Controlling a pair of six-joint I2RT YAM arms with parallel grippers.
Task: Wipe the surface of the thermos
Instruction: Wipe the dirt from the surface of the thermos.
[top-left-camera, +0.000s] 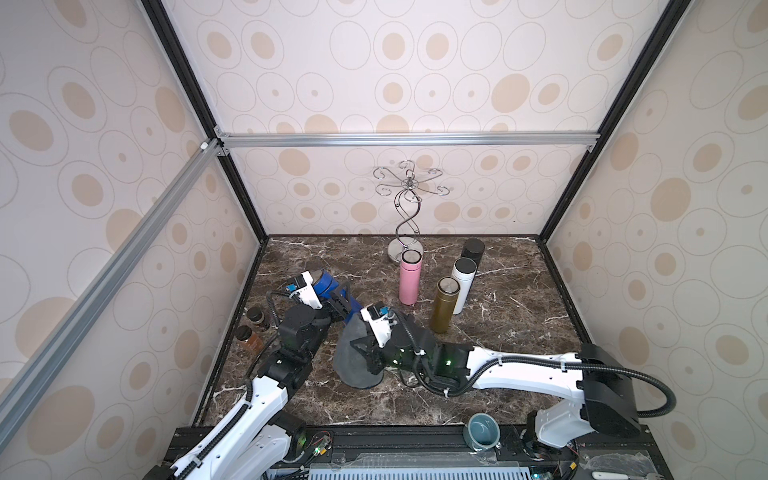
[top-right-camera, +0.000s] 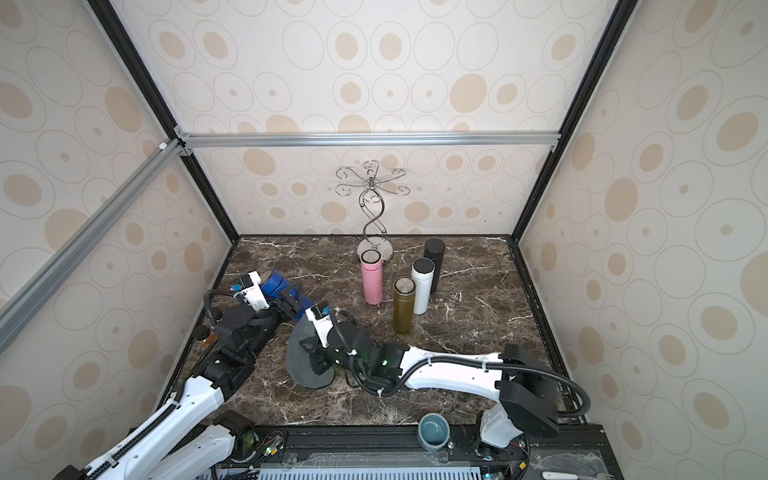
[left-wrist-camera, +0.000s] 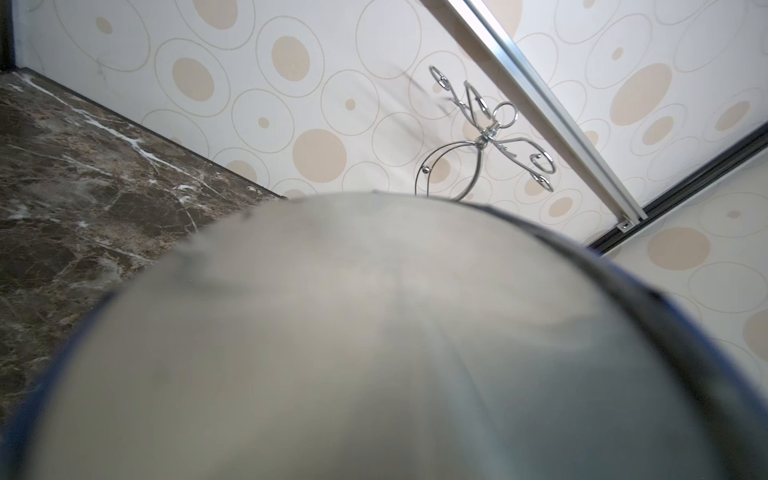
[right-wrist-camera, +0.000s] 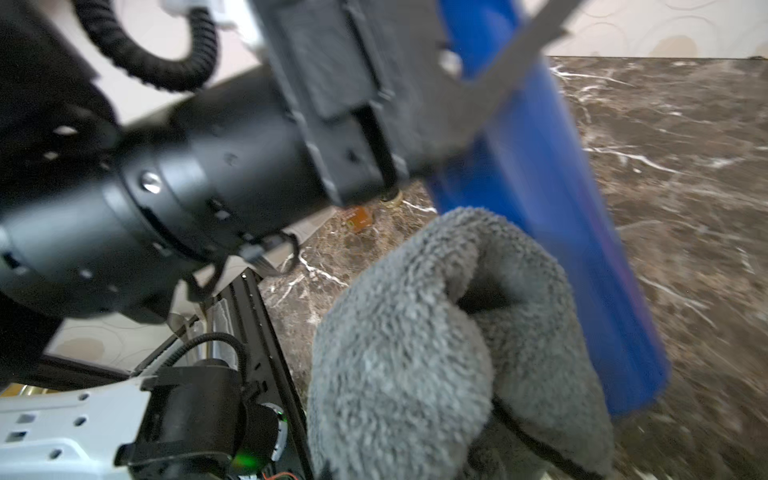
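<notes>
The left gripper (top-left-camera: 340, 298) is clamped across the blue thermos (top-left-camera: 328, 284) and holds it tilted over the marble table (top-left-camera: 519, 353), on its left side. The right gripper (top-left-camera: 368, 351) pinches a grey cloth (top-left-camera: 353, 370), whose upper fold meets the thermos's lower end. Two brown jars (top-left-camera: 253, 326) crowd the left edge beside the left arm. A pink thermos (top-left-camera: 410, 280), gold thermos (top-left-camera: 444, 305), white thermos (top-left-camera: 462, 289) and black thermos (top-left-camera: 473, 251) stand clustered before the wire hook stand (top-left-camera: 406, 208). Open marble runs from them to the right edge and along the front.

Only the right wrist view shows the cloth (right-wrist-camera: 436, 353) bunched against the blue body (right-wrist-camera: 552, 216). The left wrist view is mostly the thermos's blurred grey end (left-wrist-camera: 374, 332)
</notes>
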